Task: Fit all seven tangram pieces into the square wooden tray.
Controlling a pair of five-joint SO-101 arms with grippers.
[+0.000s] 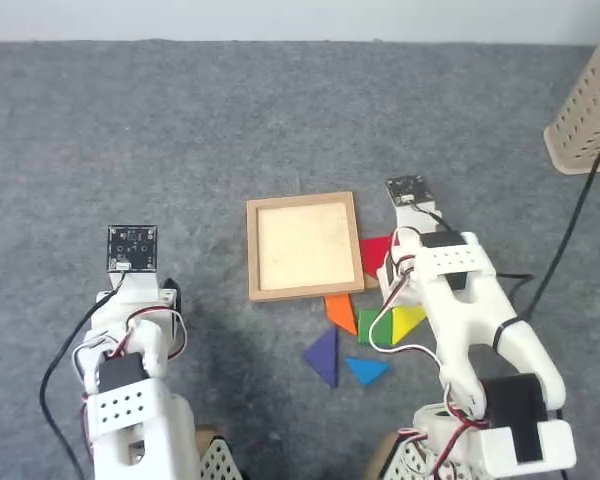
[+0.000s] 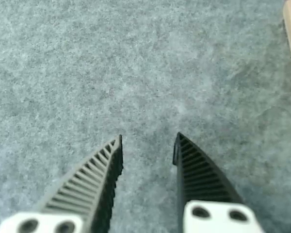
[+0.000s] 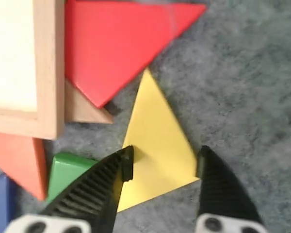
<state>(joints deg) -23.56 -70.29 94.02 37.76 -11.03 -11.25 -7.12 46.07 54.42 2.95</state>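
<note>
Where the grey, felt-like table (image 1: 180, 130) spreads beneath both arms, the left claw (image 2: 148, 141) hangs part-open over the bare covering, gripping nothing. The right claw (image 3: 165, 155), also parted, straddles the yellow triangle (image 3: 157, 136) without clamping it. Just beyond lie the red triangle (image 3: 116, 43) and the square wooden tray (image 1: 303, 291). A pale wall (image 1: 280, 18) bounds the far edge.

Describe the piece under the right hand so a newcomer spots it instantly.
Find the square wooden tray, then look just off its corner. Under the open right hand lies a flat yellow triangle, beside a big red triangle and a green piece. It is the only yellow piece.
</note>
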